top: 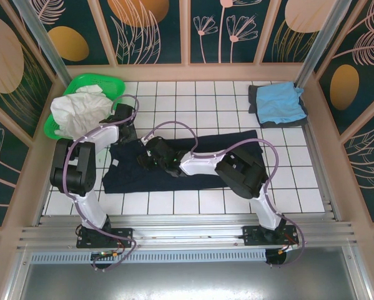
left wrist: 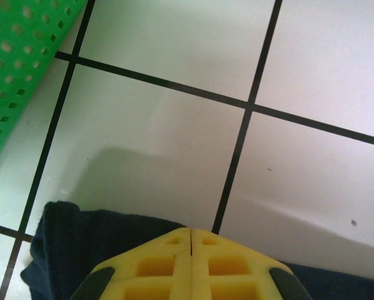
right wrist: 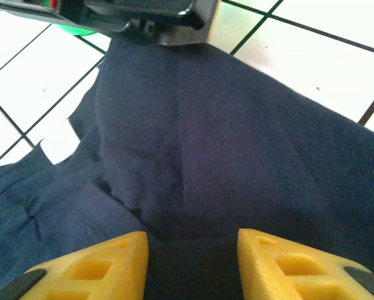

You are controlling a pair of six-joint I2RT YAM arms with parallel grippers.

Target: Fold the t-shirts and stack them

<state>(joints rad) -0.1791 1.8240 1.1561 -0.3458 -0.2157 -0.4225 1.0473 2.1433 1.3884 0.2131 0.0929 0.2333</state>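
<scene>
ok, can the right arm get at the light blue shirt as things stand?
Probably yes. The right gripper is open over the navy shirt, holding nothing, and only bare tiles lie between that arm and the light blue shirt on its side.

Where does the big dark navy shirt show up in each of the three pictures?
Top external: the navy shirt lies spread across the middle of the table.
Left wrist: its bunched edge sits at the bottom left, by the shut left tool.
Right wrist: it covers most of the picture, beyond the open right tool.
Shared landmark: the white tiled table with black lines.
</scene>
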